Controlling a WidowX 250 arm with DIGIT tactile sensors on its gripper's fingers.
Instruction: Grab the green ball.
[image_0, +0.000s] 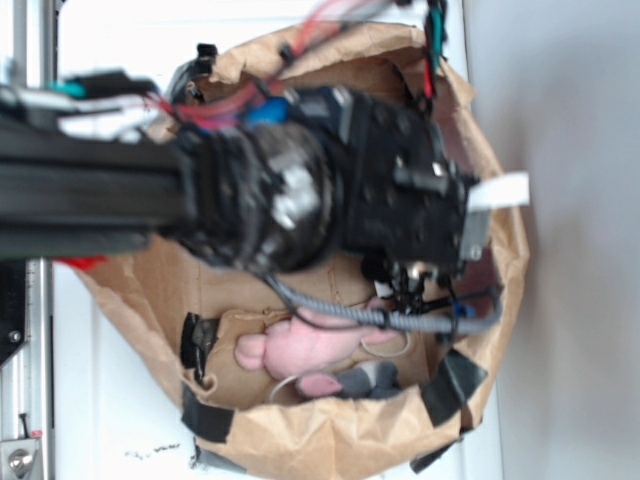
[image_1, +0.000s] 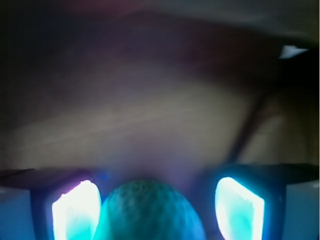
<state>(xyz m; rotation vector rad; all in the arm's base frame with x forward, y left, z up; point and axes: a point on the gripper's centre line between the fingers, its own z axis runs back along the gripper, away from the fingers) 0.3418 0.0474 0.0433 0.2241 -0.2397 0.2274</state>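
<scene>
In the wrist view the green ball (image_1: 150, 212) fills the bottom centre, dimpled and teal in the glow. It sits between the two lit pads of my gripper (image_1: 157, 202). The left pad (image_1: 75, 210) is close against the ball. The right pad (image_1: 239, 207) stands apart from it with a dark gap between. The jaws are open around the ball. In the exterior view my gripper (image_0: 408, 285) reaches down into a brown paper bag (image_0: 330, 440), and the arm hides the ball.
The bag's brown walls (image_1: 150, 115) rise close ahead of the gripper. Inside the bag lie a pink plush toy (image_0: 305, 348) and a grey soft item (image_0: 372, 378). A grey cable (image_0: 400, 322) crosses over them. Black tape patches (image_0: 455, 385) mark the bag's rim.
</scene>
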